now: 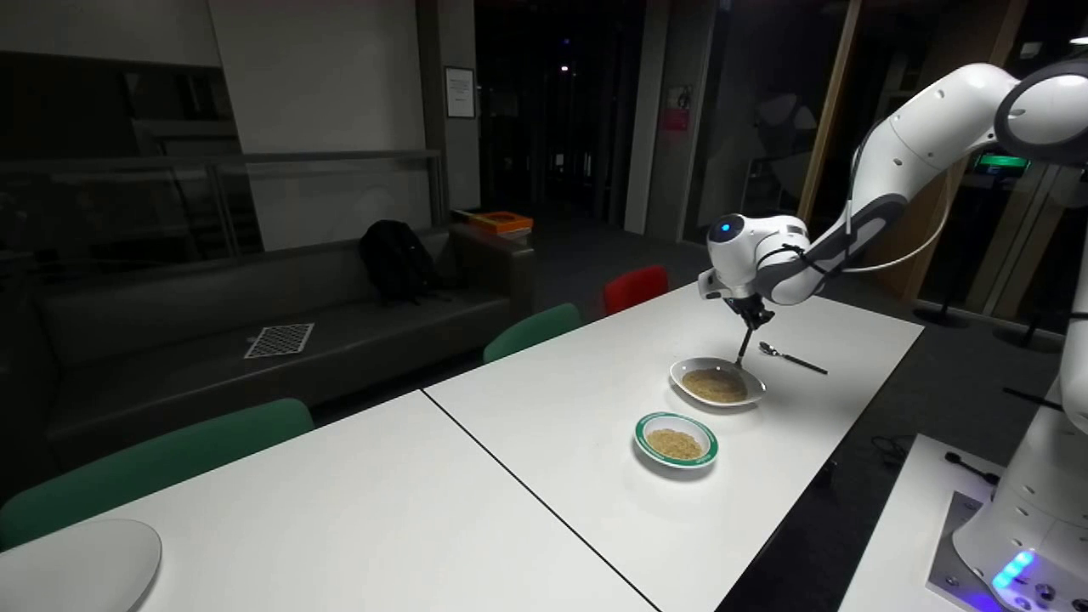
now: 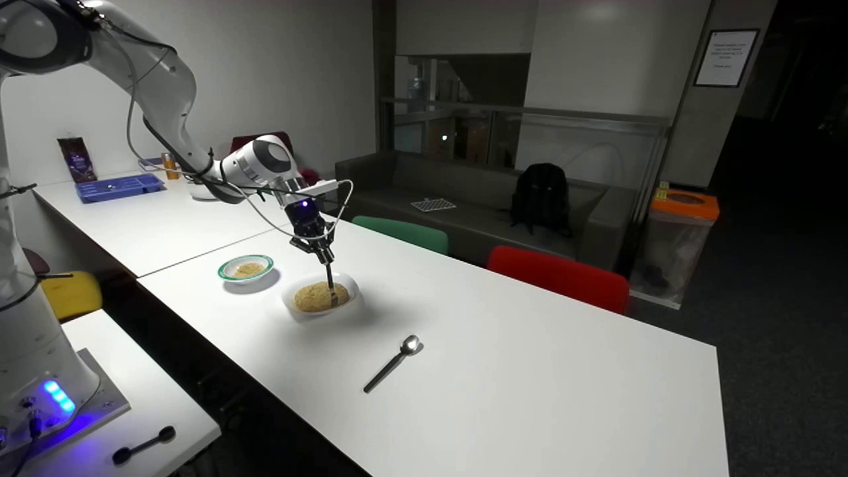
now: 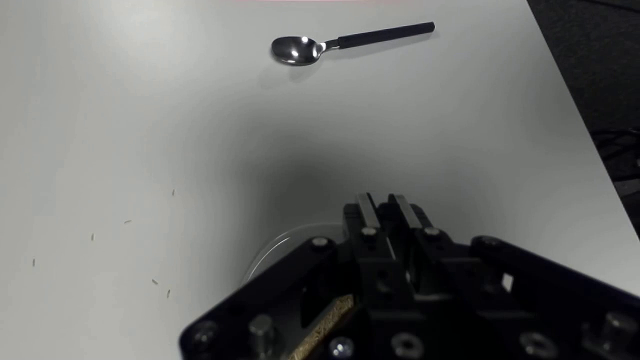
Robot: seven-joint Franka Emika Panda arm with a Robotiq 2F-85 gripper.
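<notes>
My gripper point(image 1: 751, 321) points down over an oval white bowl point(image 1: 685, 367), its jaws closed around the dark handle of a utensil point(image 2: 330, 277). The metal head of that utensil reaches into the brown grains point(image 2: 313, 298) in the bowl; whether it is a spoon or a fork I cannot tell. In the wrist view the gripper point(image 3: 384, 200) hides most of the bowl, leaving part of its rim point(image 3: 270, 250) visible. A spoon point(image 3: 380, 36) with a black handle lies on the table beyond it. Beside the white bowl stands a smaller green-rimmed bowl point(image 1: 644, 435) with paler grains.
Several loose grains point(image 3: 155, 281) are scattered on the white table. A white plate point(image 1: 76, 565) sits farther along it. A blue tray point(image 2: 122, 188) and a dark bag point(image 2: 77, 160) stand at the far end. Green and red chairs point(image 2: 556, 275) line one side.
</notes>
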